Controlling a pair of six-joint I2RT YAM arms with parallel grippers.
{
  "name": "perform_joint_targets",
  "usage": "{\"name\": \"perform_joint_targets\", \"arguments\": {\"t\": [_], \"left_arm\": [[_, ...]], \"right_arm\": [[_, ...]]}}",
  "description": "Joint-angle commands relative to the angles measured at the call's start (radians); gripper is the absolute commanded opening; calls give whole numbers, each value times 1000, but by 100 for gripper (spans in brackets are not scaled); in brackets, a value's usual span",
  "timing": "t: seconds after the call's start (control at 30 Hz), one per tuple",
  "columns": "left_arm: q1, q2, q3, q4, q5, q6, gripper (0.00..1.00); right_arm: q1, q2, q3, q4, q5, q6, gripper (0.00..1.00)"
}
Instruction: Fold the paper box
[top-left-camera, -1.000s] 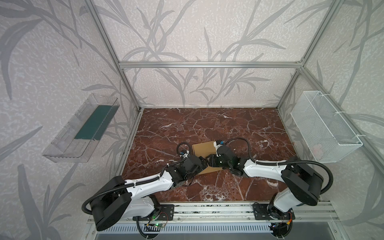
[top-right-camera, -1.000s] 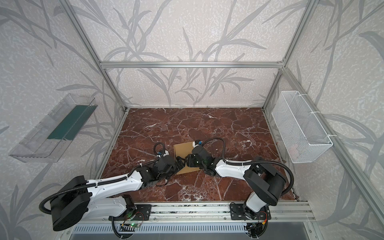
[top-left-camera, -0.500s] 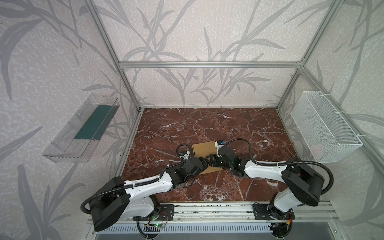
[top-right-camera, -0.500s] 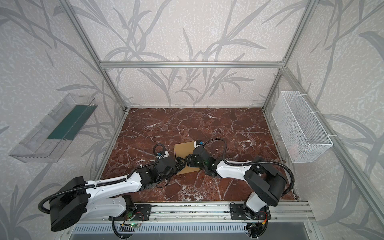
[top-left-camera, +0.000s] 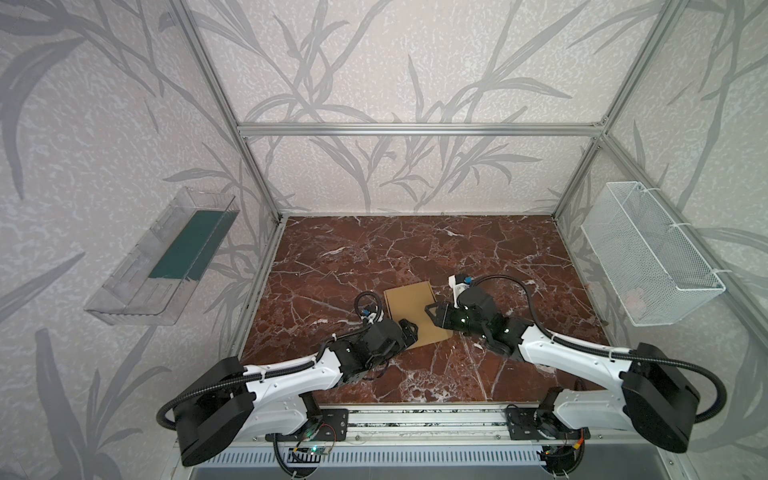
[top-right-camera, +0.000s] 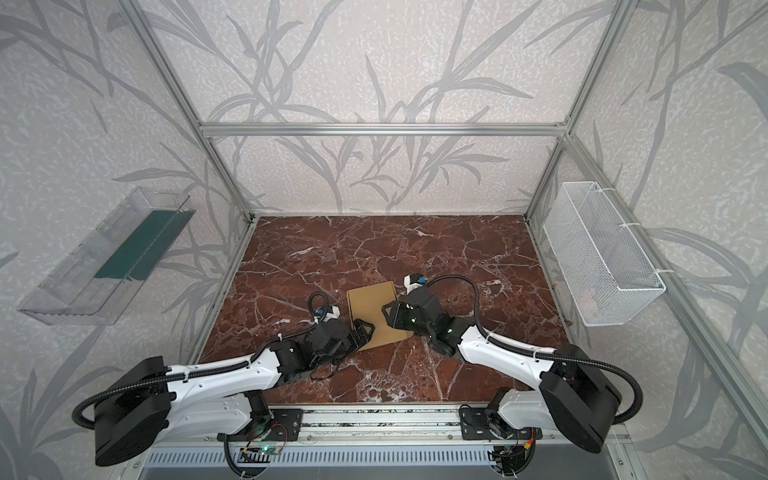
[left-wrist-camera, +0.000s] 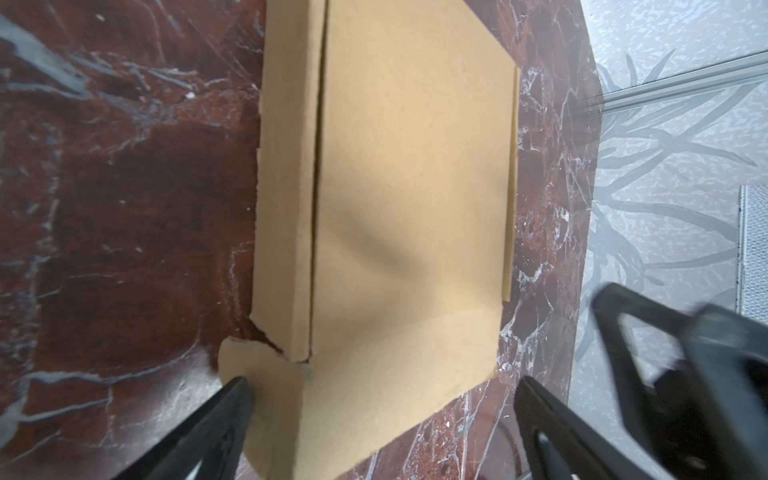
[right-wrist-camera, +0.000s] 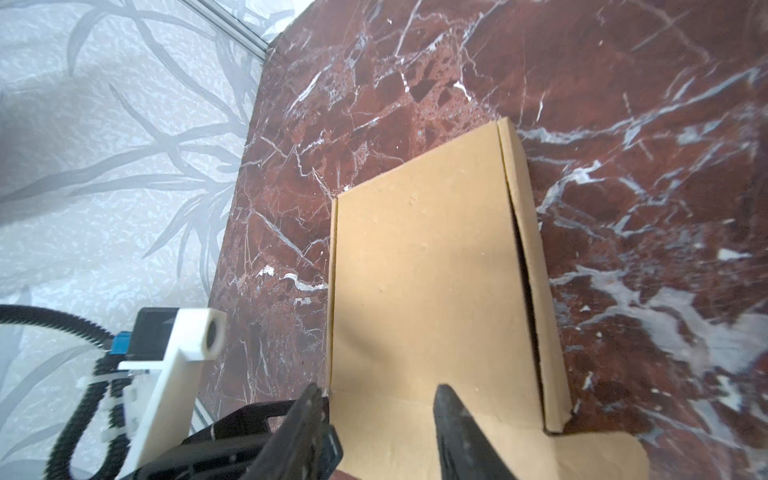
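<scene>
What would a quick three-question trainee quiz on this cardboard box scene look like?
1. True or false: the paper box stands upright on one edge.
2. Multiple choice: the jaws of the left end effector are A) shut on a flap, B) wide open over the near end of the box, C) out of view.
3. Short answer: what hangs on the wall at the right of both top views?

Key
1. False: it lies flat on the marble table.
2. B
3. A white wire basket.
</scene>
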Motion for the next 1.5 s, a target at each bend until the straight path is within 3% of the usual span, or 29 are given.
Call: {"name": "perform_joint_targets", "arguments": {"t": [0.0, 0.17, 0.37, 0.53, 1.1, 1.47], "left_arm": [[-5, -22, -8, 8, -10, -13, 99], [-5, -33, -10, 2, -18, -5, 99], [-5, -9, -15, 34, -6, -8, 99], [-3, 2, -11, 35, -7, -7, 99], [-3, 15, -16, 61, -30, -1, 99], [-3, 22, -22, 74, -24, -1, 99]], "right_arm": [[-29, -51, -27, -137, -2, -89, 46], [-90, -83, -98, -210, -48, -156, 46], [-91, -76, -151, -194, -97, -183, 46], [-91, -40, -141, -172, -132, -190, 46], [-91, 10, -89, -146, -90, -231, 45], [-91, 81, -52, -122, -152, -265, 43]]}}
